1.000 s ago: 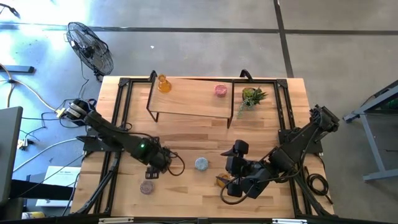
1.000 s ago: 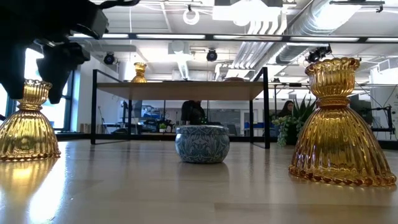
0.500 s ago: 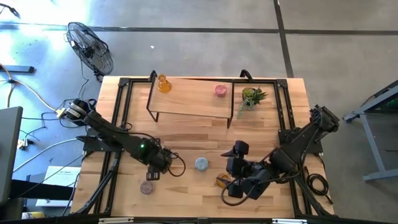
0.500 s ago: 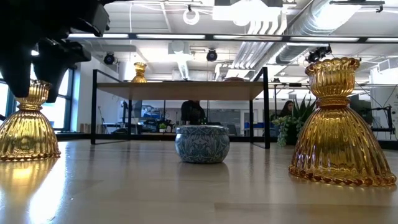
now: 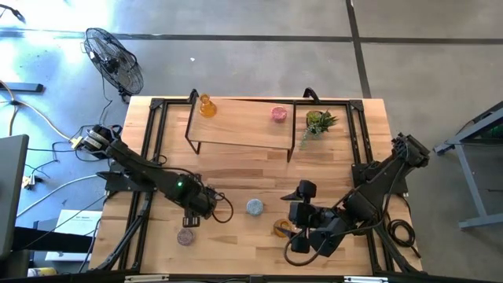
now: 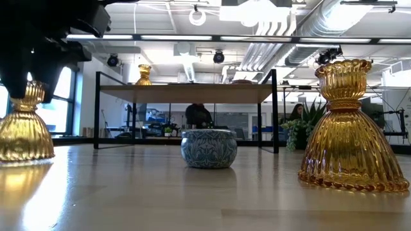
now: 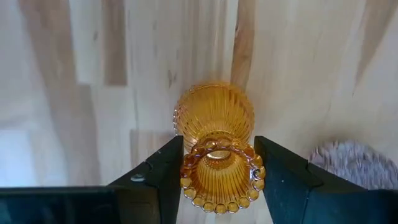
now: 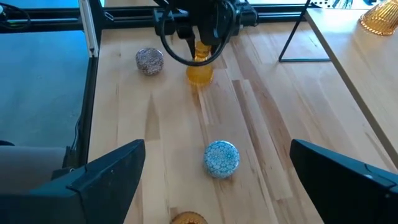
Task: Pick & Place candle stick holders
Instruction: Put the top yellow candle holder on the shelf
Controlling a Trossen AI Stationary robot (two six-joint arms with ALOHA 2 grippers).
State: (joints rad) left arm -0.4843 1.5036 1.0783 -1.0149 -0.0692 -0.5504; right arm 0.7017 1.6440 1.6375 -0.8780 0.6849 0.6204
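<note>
My left gripper (image 5: 191, 214) is shut on an amber bottle-like holder (image 7: 214, 118) at the table's near left; it also shows in the low view (image 6: 22, 128). My right gripper (image 5: 309, 236) is open and empty at the near right, beside a second amber holder (image 5: 281, 228) that stands on its base. A blue-grey holder (image 5: 254, 207) sits between the arms and a mauve holder (image 5: 185, 237) sits near the left gripper. A third amber holder (image 5: 207, 106) and a pink holder (image 5: 278, 113) stand on the shelf. My left gripper pinches the amber holder's beaded top cup (image 7: 188, 182) between its two fingers, one on each side. The fingers (image 7: 163, 171) come from above, pointing down. The holder stands upright, its wide base (image 6: 22, 151) at or just above the table; I cannot tell which.
A low wooden shelf on a black frame (image 5: 236, 126) stands at the far middle, with a small green potted plant (image 5: 318, 122) at its right end. Black rails (image 5: 145, 165) run along both table sides. A fan (image 5: 114, 59) stands off the table.
My left gripper has closed on the amber holder's top and taken hold; the holder has shifted a little toward the table's left. My right gripper has barely moved.
</note>
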